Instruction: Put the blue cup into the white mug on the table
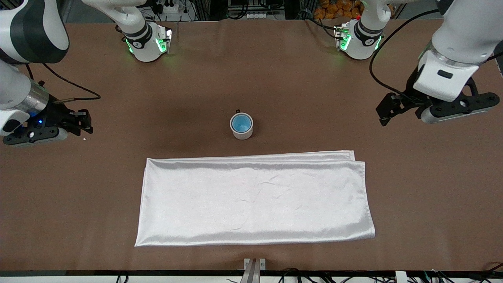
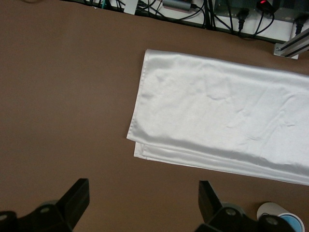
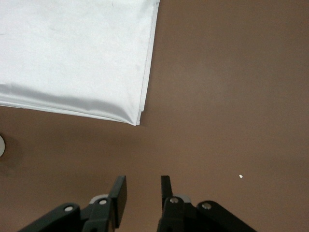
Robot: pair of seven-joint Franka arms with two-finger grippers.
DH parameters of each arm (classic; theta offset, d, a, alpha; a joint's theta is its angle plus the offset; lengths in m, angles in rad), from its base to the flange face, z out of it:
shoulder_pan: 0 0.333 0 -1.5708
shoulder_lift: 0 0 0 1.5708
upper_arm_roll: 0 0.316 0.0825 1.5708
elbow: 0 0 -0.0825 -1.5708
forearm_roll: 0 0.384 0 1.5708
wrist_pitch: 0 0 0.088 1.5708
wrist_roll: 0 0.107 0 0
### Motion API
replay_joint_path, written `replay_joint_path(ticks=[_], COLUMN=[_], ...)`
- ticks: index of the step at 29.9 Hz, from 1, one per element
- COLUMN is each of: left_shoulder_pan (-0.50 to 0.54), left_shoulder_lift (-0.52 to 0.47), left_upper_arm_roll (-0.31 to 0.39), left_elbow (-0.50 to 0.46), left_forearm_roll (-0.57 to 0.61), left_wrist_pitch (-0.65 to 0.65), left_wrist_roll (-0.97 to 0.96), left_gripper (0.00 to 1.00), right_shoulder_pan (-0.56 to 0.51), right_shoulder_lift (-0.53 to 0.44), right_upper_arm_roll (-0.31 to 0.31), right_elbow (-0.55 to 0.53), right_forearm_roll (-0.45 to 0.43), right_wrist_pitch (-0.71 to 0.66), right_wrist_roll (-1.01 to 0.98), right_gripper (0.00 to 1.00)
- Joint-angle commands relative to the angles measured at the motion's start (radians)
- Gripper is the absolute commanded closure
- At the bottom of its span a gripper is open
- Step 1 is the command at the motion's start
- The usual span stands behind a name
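Blue cup (image 1: 240,122): nested upright inside the white mug (image 1: 242,133), its bright interior showing just within the mug's rim; judged from this, the placing is done.

White mug: stands mid-worktop (image 1: 298,98), well clear of every edge, its black handle turned toward the robots' bases, just beside the cloth's edge farthest from the front camera.

White cloth (image 1: 255,200): folded flat along the worktop's edge nearest the front camera, untouched by either arm.

Right gripper (image 1: 80,120): high over the worktop's edge at the right arm's end, fingers (image 3: 119,195) a narrow gap apart and holding nothing; it appears parked away from the mug so the nested pair stands undisturbed.

Left gripper (image 1: 387,112): over the worktop near the edge at the left arm's end, fingers (image 2: 77,195) spread wide and empty; this arm is moving.
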Motion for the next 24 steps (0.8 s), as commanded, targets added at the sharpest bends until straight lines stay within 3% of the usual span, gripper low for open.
replay_joint_path(ticks=[1, 8, 18, 24], left_shoulder_pan=[0.041, 0.078, 0.106, 0.057], left_shoulder_lift=[-0.016, -0.018, -0.016, -0.035], left_upper_arm_roll=[-0.006, -0.006, -0.003, 0.107], left_elbow=[-0.003, -0.004, -0.006, -0.011], left_forearm_roll=[-0.028, -0.049, -0.051, -0.083], left_wrist_pitch=[-0.016, -0.016, -0.016, -0.016], left_wrist_roll=[0.049, 0.058, 0.121, 0.223], left_gripper=[0.0, 0.0, 0.0, 0.0], right_shoulder_pan=[-0.019, -0.022, -0.051, -0.071], right_shoulder_lift=[0.002, 0.001, -0.008, -0.008], right_upper_arm_roll=[0.009, 0.009, 0.008, 0.008], right_elbow=[0.027, 0.085, 0.18, 0.233], right_forearm_roll=[-0.006, -0.003, 0.002, 0.007], right_wrist_pitch=[0.005, -0.005, -0.163, -0.213], right_wrist_roll=[-0.004, -0.003, -0.003, -0.013], right_gripper=[0.12, 0.0, 0.0, 0.0])
